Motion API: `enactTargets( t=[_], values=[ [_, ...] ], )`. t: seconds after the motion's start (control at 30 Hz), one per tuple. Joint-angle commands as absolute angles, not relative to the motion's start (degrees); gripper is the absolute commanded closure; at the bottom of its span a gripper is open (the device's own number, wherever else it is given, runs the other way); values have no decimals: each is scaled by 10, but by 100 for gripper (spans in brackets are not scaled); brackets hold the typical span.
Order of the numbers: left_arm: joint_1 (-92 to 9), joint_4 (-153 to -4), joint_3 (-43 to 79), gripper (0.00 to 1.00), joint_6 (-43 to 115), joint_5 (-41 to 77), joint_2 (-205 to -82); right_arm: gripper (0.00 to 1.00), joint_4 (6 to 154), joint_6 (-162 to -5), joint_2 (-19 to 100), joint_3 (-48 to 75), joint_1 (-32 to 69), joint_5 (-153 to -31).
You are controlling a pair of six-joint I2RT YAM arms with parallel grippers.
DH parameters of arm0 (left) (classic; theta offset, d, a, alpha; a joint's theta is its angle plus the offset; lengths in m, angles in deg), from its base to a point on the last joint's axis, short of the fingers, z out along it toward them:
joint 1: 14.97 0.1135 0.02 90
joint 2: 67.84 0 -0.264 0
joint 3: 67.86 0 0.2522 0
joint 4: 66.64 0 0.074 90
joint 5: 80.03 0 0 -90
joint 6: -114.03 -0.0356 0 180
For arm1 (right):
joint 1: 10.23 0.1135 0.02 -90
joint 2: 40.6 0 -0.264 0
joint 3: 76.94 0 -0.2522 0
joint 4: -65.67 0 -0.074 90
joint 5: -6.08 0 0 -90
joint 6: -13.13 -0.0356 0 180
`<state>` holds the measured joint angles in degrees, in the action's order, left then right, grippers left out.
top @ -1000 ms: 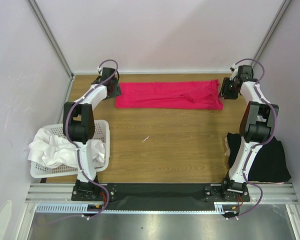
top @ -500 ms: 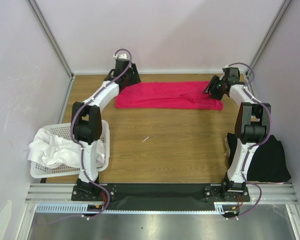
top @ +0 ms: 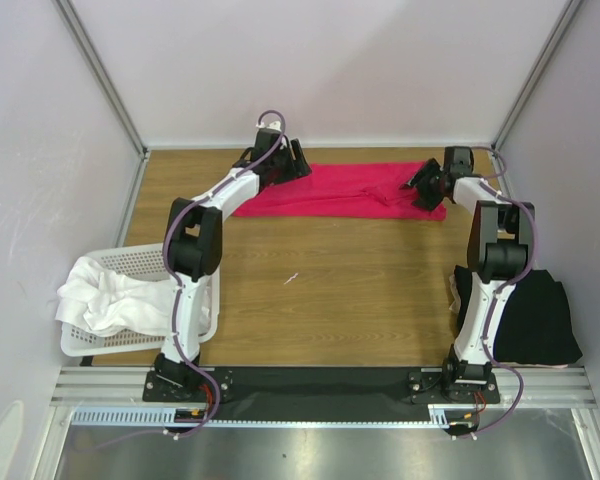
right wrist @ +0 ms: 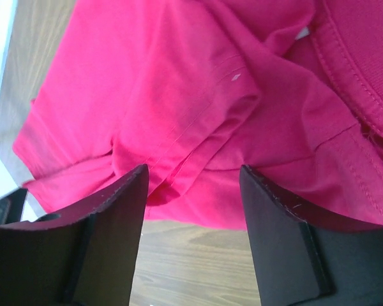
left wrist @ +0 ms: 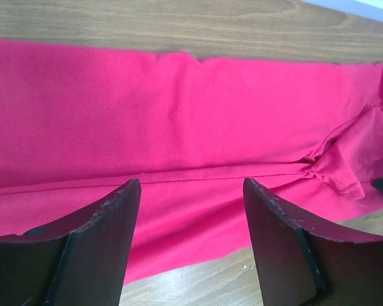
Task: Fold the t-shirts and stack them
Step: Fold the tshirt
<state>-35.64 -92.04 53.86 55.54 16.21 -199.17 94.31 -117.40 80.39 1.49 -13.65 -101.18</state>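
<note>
Both arms have swung in from the ends of the pink shirt (top: 340,190), which lies as a long folded strip across the far side of the table (top: 330,300). The left gripper (top: 292,163) and right gripper (top: 421,186) hover spread and empty, probably lining up the crosswise fold.
</note>
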Motion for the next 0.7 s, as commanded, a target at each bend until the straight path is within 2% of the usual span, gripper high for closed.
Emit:
enactTargets(
  t=[0.0, 0.2, 0.47, 0.67],
  values=[
    [-357, -913, 538, 28, 561, 162, -1982, 35, 916, -1220, 817, 12, -134, -993],
    [-356, -914, 534, 27, 567, 160, -1998, 36, 902, -1223, 833, 11, -133, -992],
    [-353, -912, 531, 28, 576, 163, -2016, 48, 872, -1236, 847, 2, -130, -994],
    [-350, -915, 526, 28, 576, 165, -2020, 51, 871, -1242, 861, -15, -124, -991]
  ],
)
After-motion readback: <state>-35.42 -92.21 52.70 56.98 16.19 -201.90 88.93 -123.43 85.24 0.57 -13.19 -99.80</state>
